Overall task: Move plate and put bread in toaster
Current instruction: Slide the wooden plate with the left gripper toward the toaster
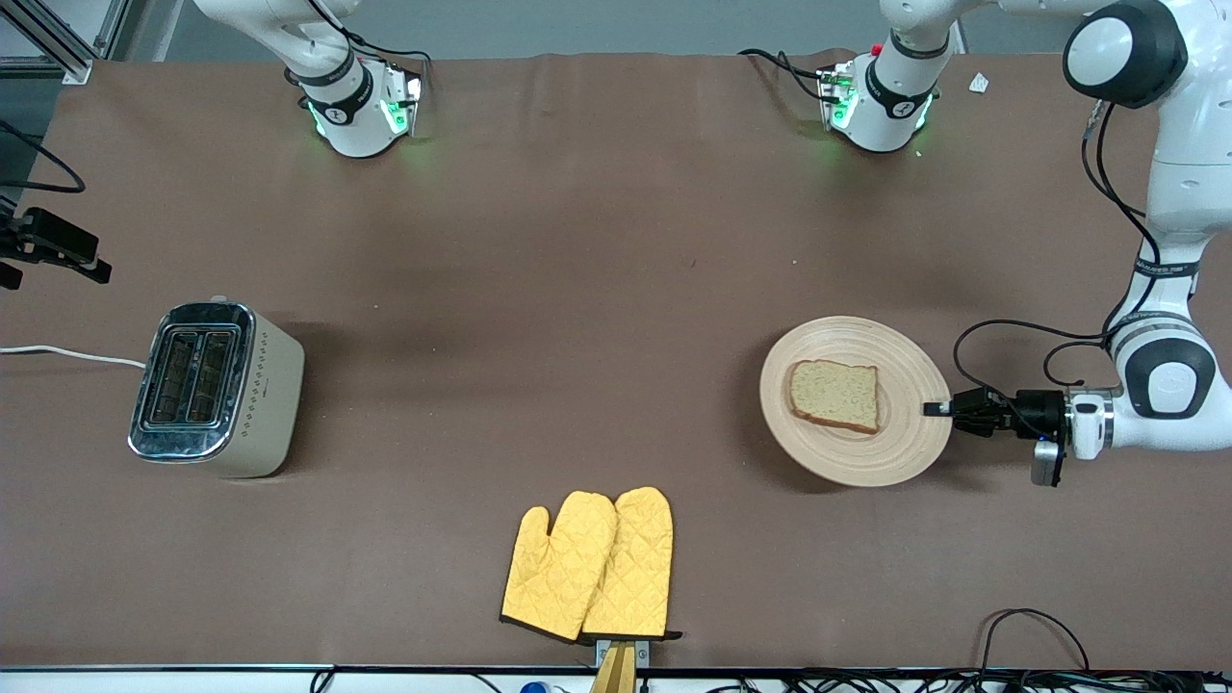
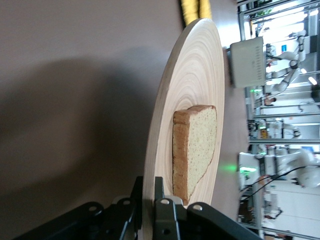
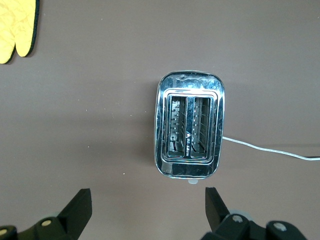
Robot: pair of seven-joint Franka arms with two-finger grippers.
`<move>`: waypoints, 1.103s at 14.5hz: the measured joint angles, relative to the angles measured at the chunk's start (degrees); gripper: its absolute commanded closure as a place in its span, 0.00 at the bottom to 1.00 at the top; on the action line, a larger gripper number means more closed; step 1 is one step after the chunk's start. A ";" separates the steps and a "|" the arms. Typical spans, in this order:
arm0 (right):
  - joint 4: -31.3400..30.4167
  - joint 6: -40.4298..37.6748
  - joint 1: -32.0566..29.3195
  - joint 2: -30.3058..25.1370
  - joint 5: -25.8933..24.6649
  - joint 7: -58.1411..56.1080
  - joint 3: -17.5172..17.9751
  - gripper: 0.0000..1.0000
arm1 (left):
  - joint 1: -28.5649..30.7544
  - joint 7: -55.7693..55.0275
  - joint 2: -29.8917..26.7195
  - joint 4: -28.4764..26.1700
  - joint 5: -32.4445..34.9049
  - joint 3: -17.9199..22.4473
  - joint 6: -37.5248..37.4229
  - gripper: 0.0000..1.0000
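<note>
The light wooden plate (image 1: pixel 895 452) lies toward the left arm's end of the table with the bread (image 1: pixel 835 396) flat on it. My left gripper (image 1: pixel 932 409) is shut on the plate's rim, one finger above and one below. The left wrist view shows this grip (image 2: pixel 149 187), with the plate (image 2: pixel 192 75) and the bread (image 2: pixel 197 145). I cannot tell whether the plate is off the table. The toaster (image 1: pixel 217 390) stands toward the right arm's end, slots empty. My right gripper (image 3: pixel 147 200) is open and empty, high above the table beside the toaster (image 3: pixel 190 131).
Two yellow oven mitts (image 1: pixel 589 566) lie near the table's front edge, nearer to the front camera than the plate and toaster. The toaster's white cord (image 1: pixel 67 354) runs off the table's end. Part of the right arm's black hand (image 1: pixel 53 245) shows at the front view's edge.
</note>
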 measured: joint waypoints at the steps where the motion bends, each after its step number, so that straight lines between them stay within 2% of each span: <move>1: 0.00 0.00 0.00 0.00 0.00 0.00 0.00 0.00 | -0.24 -4.93 -0.49 0.90 0.01 -3.70 0.00 1.00; 3: 0.00 0.00 0.00 0.00 0.00 0.00 -0.01 0.00 | -2.10 -13.57 -1.28 1.64 -0.30 -10.08 2.40 1.00; 5: 0.01 0.00 -0.01 0.00 0.00 0.00 -0.02 0.00 | -6.65 -18.11 -1.35 1.56 -3.64 -12.58 7.89 1.00; 10: -0.48 -1.27 -0.07 0.07 1.61 0.00 0.00 0.00 | -25.56 -21.89 1.13 0.40 -16.09 -12.63 27.24 1.00; 12: -3.01 -0.74 0.24 0.27 2.25 0.00 0.27 0.00 | -34.90 -22.27 3.48 0.24 -22.39 -12.46 36.60 1.00; 14: -7.28 4.02 0.61 0.62 2.49 0.03 0.44 0.00 | -43.07 -22.59 6.48 1.13 -25.57 -11.67 43.88 1.00; 16: -12.13 9.87 0.87 0.94 3.02 0.75 0.47 0.00 | -48.52 -23.13 10.40 3.69 -26.26 -11.07 48.47 1.00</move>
